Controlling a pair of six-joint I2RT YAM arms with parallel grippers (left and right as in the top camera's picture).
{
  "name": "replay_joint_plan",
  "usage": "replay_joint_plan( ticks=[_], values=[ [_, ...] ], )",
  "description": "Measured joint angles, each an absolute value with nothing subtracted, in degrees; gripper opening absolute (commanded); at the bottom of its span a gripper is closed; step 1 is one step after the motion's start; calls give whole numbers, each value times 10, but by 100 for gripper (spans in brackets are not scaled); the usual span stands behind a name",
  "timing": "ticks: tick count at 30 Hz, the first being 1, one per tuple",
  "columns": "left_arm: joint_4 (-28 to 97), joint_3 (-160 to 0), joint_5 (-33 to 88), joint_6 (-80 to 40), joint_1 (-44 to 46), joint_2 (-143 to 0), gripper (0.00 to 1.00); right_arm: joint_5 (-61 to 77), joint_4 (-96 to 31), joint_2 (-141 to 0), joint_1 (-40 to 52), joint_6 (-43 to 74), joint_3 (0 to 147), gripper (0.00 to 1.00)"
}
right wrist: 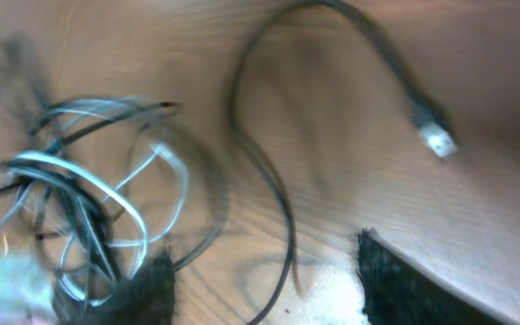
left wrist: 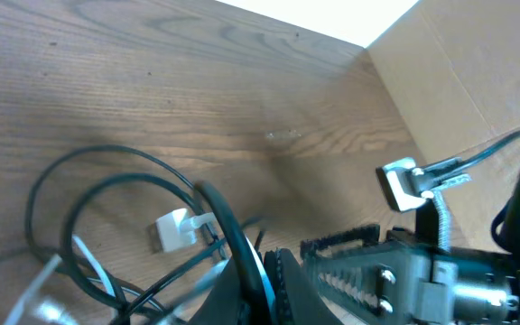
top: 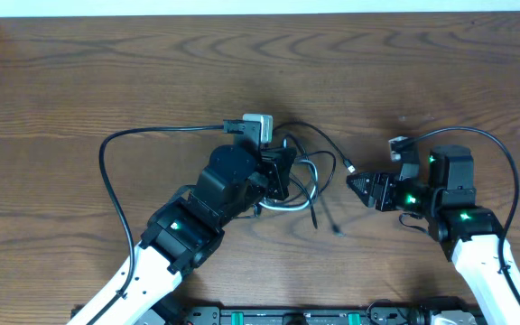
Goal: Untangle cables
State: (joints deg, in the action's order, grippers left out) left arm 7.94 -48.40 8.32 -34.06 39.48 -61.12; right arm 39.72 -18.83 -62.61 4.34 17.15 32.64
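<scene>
The cables [top: 303, 170] hang in a looped tangle above the middle of the surface [top: 79, 72]. The left claw [top: 280, 173] is raised, closed on the cables, with a white strand between its fingers. The right claw [top: 361, 186] hovers just right of the tangle, spread wide and holding nothing. One black plug [top: 351, 167] lies near its tips

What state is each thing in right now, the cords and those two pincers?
black cables: looped together in one tangle.
white cord: caught up in that same tangle.
plug end: hanging loose, clear of the tangle.
left pincer: raised with the tangle; shut.
right pincer: open, holding nothing.
</scene>
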Motion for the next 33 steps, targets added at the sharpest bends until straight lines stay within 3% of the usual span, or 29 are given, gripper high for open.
replay_joint_plan(
  ticks=[3, 12, 16, 18, 20, 25, 29, 33],
  values=[
    [78, -484, 85, -342, 395, -611, 8, 451, -165, -617, 44, 137, 326, 94],
    [41, -484, 100, -363, 395, -612, 8, 504, -128, -621, 67, 98, 326, 90],
    [18, -484, 116, -376, 395, -612, 8, 499, -110, -630, 105, 94, 326, 70],
    [8, -484, 120, -389, 395, -612, 8, 461, -105, -641, 135, 103, 326, 29],
    [8, -484, 128, -396, 395, -612, 8, 401, -102, -649, 150, 130, 326, 4],
    [26, -484, 165, -405, 395, -614, 8, 249, -105, -665, 155, 236, 326, 1],
    [81, -484, 175, -396, 395, -614, 31, 188, -98, -665, 144, 279, 326, 1],
    [157, -484, 163, -377, 395, -614, 40, 173, -98, -665, 137, 296, 326, 1]
  ],
)
